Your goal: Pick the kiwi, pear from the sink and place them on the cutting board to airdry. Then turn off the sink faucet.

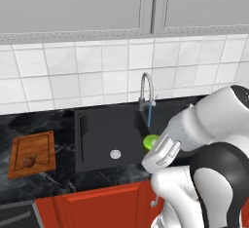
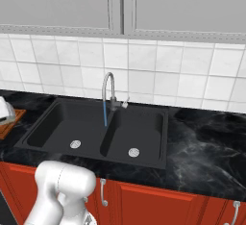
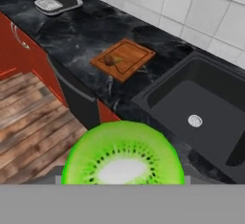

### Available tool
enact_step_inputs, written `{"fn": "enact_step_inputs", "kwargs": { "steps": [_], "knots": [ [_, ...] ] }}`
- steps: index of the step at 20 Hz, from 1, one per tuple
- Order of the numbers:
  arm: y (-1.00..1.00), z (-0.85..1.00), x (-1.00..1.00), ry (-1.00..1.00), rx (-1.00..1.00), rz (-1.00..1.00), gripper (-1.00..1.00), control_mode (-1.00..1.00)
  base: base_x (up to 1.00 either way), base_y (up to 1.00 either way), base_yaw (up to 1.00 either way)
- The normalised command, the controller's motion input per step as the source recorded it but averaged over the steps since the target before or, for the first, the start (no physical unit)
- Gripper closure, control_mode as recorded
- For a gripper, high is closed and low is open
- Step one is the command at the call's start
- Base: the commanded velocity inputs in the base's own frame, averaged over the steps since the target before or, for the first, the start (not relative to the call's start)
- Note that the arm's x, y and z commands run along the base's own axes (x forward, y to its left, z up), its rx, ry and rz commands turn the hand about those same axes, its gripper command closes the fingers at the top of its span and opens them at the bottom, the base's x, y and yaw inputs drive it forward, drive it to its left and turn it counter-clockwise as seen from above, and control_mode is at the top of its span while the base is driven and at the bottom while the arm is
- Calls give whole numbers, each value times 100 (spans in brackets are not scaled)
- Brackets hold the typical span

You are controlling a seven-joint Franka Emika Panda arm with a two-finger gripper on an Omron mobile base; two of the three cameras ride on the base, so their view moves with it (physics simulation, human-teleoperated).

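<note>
The halved kiwi point(image 3: 123, 153) sits right at the gripper, its bright green cut face with the pale core and ring of dark seeds turned toward the hand camera. From the left base view the kiwi point(image 1: 150, 141) shows as a green patch at the end of the arm, above the right part of the sink point(image 1: 97, 146); the fingers themselves are hidden, so I cannot tell for sure how the jaws stand. The cutting board point(image 1: 41, 146) lies on the dark marble counter point(image 3: 86, 36) well left of the sink, with a small brownish pear point(image 1: 29, 161) resting on it. The sink faucet point(image 2: 109, 92) stands behind the basin divider, a thin blue stream of water point(image 2: 105, 113) falling from its spout.
</note>
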Motion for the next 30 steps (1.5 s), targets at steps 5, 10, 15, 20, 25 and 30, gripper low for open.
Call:
{"fn": "enact_step_inputs", "kwargs": {
  "steps": [5, 10, 15, 20, 25, 30],
  "knots": [
    [65, 0, 25, -1, 0, 4, 100, -100, 0, 0, 0],
    [60, 0, 35, -3, 0, 1, 100, -100, 0, 0, 0],
    [47, 0, 41, -4, -4, 0, 100, -100, 0, 0, 0],
    [30, -4, 50, -3, -2, 0, 100, -100, 0, 0, 0],
    [33, -24, 61, 0, -2, 0, 100, -100, 0, 0, 0],
    [41, -34, 50, 0, -1, 0, 100, -100, 0, 0, 0]
  ]
}}
